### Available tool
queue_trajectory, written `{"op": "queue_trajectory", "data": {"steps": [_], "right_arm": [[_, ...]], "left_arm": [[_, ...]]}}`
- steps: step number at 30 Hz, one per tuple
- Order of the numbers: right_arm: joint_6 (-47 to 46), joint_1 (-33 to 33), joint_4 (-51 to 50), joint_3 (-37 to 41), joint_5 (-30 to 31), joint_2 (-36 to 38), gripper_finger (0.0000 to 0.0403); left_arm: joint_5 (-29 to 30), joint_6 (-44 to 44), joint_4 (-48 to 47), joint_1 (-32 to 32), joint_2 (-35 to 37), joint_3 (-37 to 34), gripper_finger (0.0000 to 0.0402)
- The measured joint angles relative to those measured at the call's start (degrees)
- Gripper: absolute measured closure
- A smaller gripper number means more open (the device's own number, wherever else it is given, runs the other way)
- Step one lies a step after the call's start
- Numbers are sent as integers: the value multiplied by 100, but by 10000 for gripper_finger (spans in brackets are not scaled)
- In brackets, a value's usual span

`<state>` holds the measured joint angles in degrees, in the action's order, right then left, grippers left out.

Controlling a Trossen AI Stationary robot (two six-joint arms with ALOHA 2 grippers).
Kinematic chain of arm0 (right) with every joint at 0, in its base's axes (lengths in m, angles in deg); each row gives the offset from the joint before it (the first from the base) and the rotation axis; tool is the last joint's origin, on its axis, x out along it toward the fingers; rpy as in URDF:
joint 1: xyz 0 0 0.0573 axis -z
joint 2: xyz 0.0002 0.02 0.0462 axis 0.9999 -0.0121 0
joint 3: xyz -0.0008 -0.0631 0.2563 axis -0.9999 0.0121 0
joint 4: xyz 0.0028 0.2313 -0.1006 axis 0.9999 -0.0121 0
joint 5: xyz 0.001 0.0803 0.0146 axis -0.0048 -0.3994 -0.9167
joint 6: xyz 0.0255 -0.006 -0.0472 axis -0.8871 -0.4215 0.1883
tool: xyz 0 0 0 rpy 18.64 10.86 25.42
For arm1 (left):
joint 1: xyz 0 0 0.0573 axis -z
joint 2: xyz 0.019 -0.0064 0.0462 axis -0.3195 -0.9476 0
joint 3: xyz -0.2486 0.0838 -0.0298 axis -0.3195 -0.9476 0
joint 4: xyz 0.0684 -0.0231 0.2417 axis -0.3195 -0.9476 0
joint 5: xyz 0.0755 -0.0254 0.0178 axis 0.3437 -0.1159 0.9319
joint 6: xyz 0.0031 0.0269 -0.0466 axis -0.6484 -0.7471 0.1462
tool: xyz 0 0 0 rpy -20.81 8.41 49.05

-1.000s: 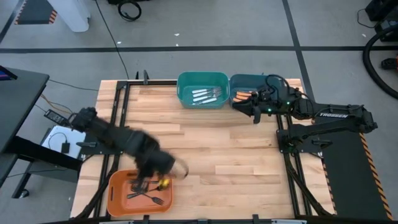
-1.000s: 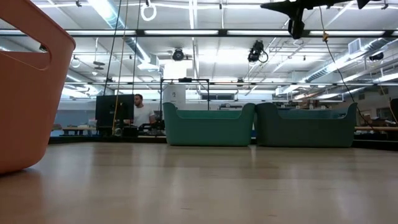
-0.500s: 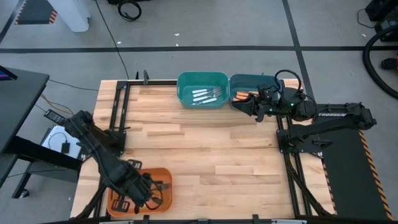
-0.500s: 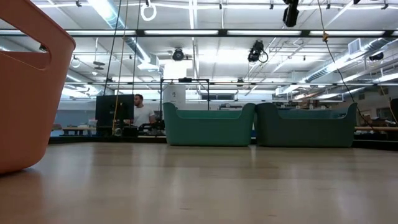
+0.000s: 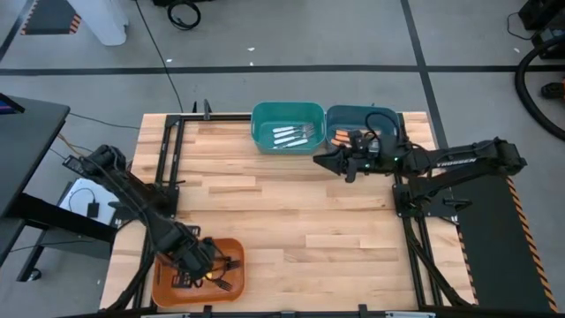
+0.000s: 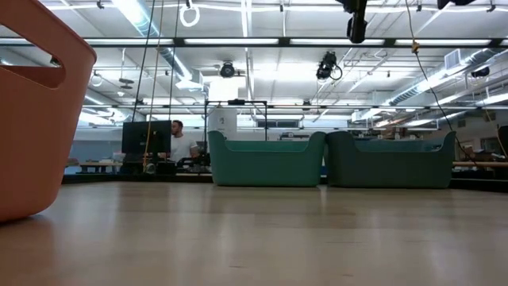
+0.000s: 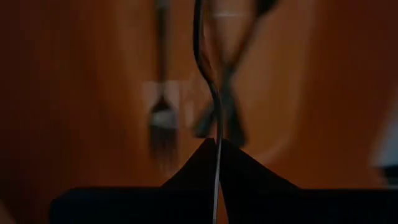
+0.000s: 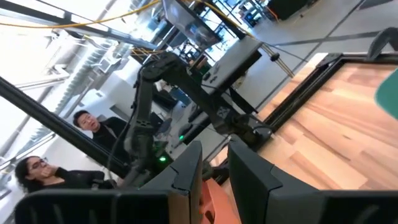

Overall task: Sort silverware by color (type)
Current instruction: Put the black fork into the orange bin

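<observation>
I have a dark fork [image 7: 216, 134] pinched by its thin handle between the left gripper [image 7: 217, 144]'s closed fingers, down inside the orange bin [image 5: 165, 265] at the near left corner of the table. More dark forks [image 7: 163, 118] lie on the bin floor beneath it, two of them crossed right under the one I hold. The white-handled forks [image 5: 291, 135] already sit in the green bin [image 5: 263, 114] at the far edge, and the orange-handled forks [image 5: 343, 136] in the darker teal bin [image 5: 340, 115] touching its side.

My worry is the grip itself: the pads hold only a narrow strip of a slim handle, so I judge the fork could swivel or slide out as I lift. Because the crossed forks lie so close below, tines could also snag and drag a second one up over the bin wall. Which end of the fork I have, I cannot tell from the wrist view.

The left arm is folded low from the left side of the table, its wrist bent steeply down into the orange bin. The right arm reaches in from the right side, raised above the table, with the right gripper [image 5: 322, 160] hanging over bare wood just in front of the teal bin; its fingers stand a little apart with nothing between them.
</observation>
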<state>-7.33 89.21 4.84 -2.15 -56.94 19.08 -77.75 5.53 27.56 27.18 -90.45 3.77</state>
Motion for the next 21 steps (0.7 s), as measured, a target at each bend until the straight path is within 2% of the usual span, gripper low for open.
{"op": "queue_trajectory", "data": {"steps": [5, 11, 17, 21], "right_arm": [[-1, -109, 406, 0, 0, -199, 318], [-1, -166, 431, 0, 192, -164, 318], [-223, -166, 510, 0, 122, -164, 318], [-659, -164, 811, 0, 80, -66, 318]], "left_arm": [[-43, 332, 2, -272, 0, -490, 368], [-336, 260, 325, -486, 0, -504, 333], [-298, -58, 357, -583, 0, -2, 307], [192, -566, 335, -598, 95, 606, 306]]}}
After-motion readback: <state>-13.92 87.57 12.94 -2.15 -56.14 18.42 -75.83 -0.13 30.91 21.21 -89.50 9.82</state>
